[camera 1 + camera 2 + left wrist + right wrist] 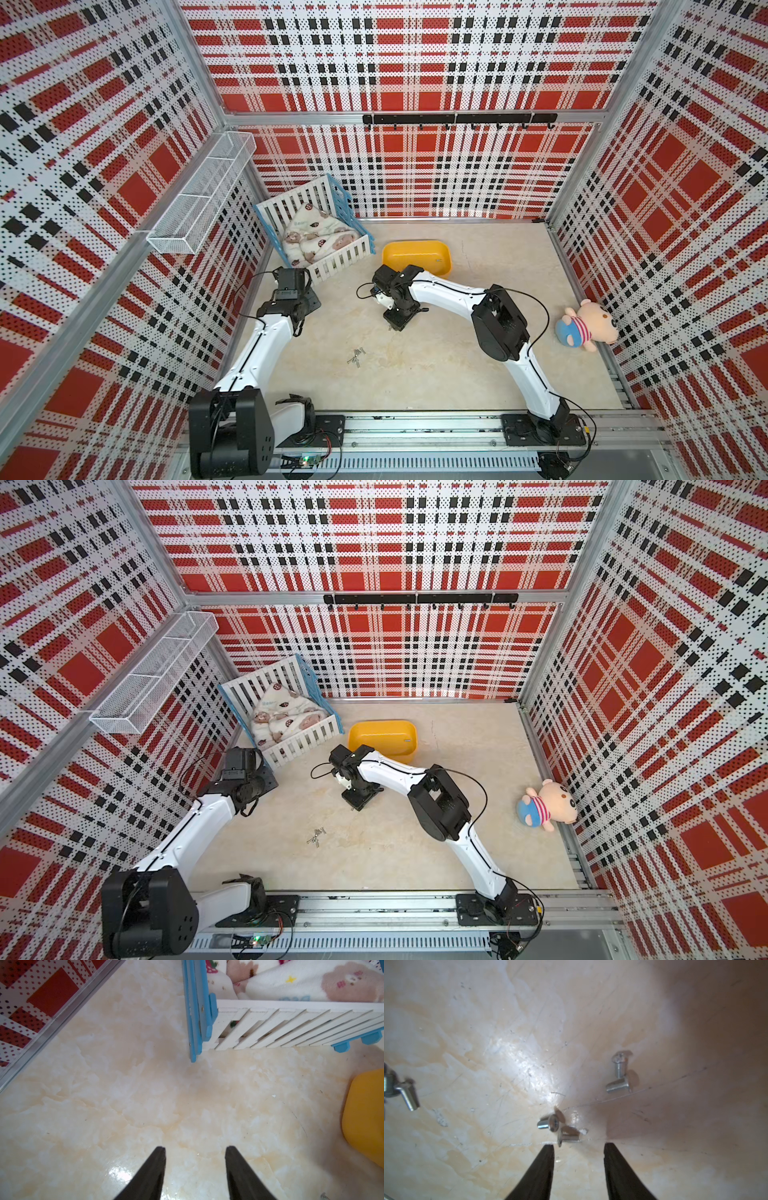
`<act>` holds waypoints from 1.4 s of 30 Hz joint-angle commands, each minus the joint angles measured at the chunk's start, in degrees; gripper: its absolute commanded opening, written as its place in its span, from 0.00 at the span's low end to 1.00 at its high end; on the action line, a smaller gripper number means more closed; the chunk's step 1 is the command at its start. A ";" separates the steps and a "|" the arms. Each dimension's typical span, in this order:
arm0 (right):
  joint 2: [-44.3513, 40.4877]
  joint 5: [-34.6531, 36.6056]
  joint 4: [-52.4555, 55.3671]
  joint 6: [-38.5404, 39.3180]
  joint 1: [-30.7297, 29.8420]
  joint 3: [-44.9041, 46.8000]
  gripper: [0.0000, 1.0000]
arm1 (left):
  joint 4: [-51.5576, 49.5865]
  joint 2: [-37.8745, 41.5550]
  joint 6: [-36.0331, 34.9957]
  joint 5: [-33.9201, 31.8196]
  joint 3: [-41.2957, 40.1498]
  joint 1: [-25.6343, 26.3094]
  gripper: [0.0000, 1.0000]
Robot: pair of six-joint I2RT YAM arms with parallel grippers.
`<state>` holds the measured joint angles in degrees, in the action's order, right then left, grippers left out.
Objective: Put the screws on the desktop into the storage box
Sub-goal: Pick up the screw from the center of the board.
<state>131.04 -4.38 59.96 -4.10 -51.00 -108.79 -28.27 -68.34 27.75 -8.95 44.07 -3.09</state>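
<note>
Hovering near the storage box (417,253), my right gripper (578,1145) stands spread and empty just by loose screws (550,1124) on the desktop (477,1043) — left gripper (195,1147) spread too.

Screws (316,836) clustered nr desktop (374,854) ctr

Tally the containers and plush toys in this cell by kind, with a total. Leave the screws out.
Yellow storage box: 1
White-and-blue slatted crib: 1
White wire-mesh basket: 1
Plush toy: 1
Total: 4
</note>
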 commanded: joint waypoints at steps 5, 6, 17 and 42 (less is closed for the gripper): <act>-0.63 -3.00 -0.53 -0.16 -0.24 0.23 0.46 | 1.05 -0.39 -0.62 0.50 -0.38 -0.42 0.53; -0.26 -3.04 -0.40 -0.27 -0.23 0.25 0.45 | 1.07 -0.39 -0.67 0.51 -0.39 -0.38 0.53; 1.65 -2.56 -0.06 -1.53 -0.23 -0.02 0.39 | 1.06 -0.39 -0.70 0.50 -0.37 -0.46 0.53; 2.34 -1.00 0.42 -3.71 -0.24 -0.41 0.29 | 1.18 -0.39 -0.72 0.33 -0.41 -0.43 0.53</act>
<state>132.46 -6.48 59.48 -7.03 -51.05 -108.81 -28.25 -68.45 27.75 -8.97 44.07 -3.09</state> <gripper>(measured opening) 0.288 0.531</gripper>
